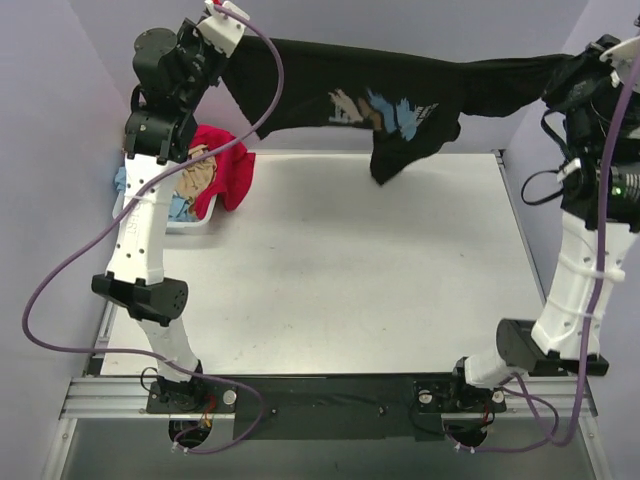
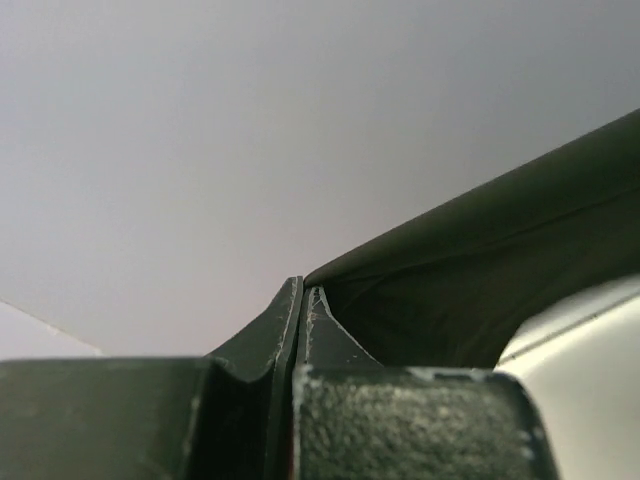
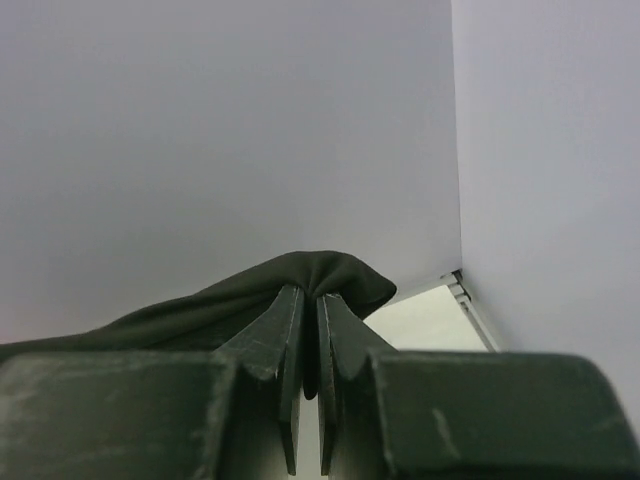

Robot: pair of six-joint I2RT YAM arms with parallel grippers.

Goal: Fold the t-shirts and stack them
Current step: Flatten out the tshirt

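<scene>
Across the top of the overhead view I hold the black t-shirt (image 1: pixel 320 80) stretched in the air from side to side. My left pincer (image 1: pixel 228 42), at the upper left, is closed tight on one edge of the cloth. Seen from its wrist, the fingers (image 2: pixel 285 320) meet, and the dark fabric runs off toward the right of the frame. My right pincer (image 1: pixel 588 62), at the upper right edge, is likewise clamped on the shirt. Its wrist view shows a bunched fold pinched between the fingertips (image 3: pixel 290 310).

The light-blue-and-white print (image 1: pixel 385 112) faces the camera near the middle. A loose part sags below it over the far edge of the table (image 1: pixel 350 280); whether it touches I cannot tell. At centre left, a white basket (image 1: pixel 190 226) holds the red t-shirt (image 1: pixel 228 165), the tan t-shirt (image 1: pixel 196 172) and the pale blue t-shirt (image 1: pixel 180 208).
</scene>
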